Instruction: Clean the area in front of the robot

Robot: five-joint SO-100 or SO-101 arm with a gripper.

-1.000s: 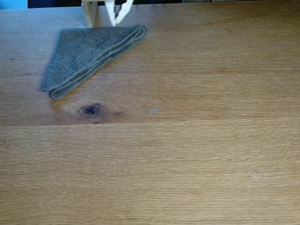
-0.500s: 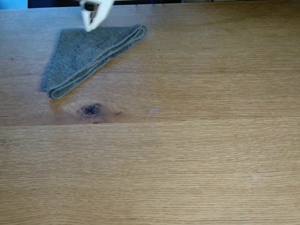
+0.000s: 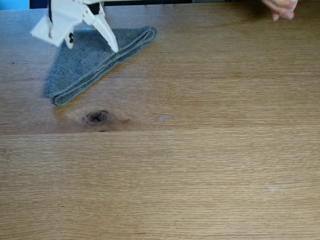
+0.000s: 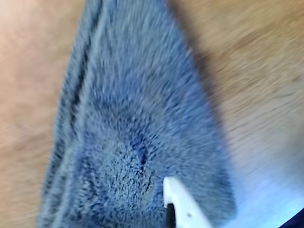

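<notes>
The oak tabletop (image 3: pixel 200 165) fills the fixed view, with a dark knot (image 3: pixel 96 117) and a small pale smudge (image 3: pixel 164 118) near the middle. A grey folded cloth (image 3: pixel 82 67) lies at the back left. The white robot arm reaches in from the top left, and its gripper (image 3: pixel 92 46) hangs open just over the cloth's far edge, one pointed finger (image 3: pixel 111 39) slanting down onto the fold. In the blurred wrist view the cloth (image 4: pixel 137 118) takes up most of the picture and one white fingertip (image 4: pixel 183 202) shows at the bottom. Nothing is held.
A person's hand (image 3: pixel 280 7) shows at the table's far right edge. Bare wood (image 4: pixel 266 80) lies on both sides of the cloth in the wrist view. A faint pale mark (image 3: pixel 272 188) sits at the front right.
The gripper has swung left and come down over the cloth's far edge, its fingers spread wider. A hand has appeared at the top right. The cloth has not moved.
</notes>
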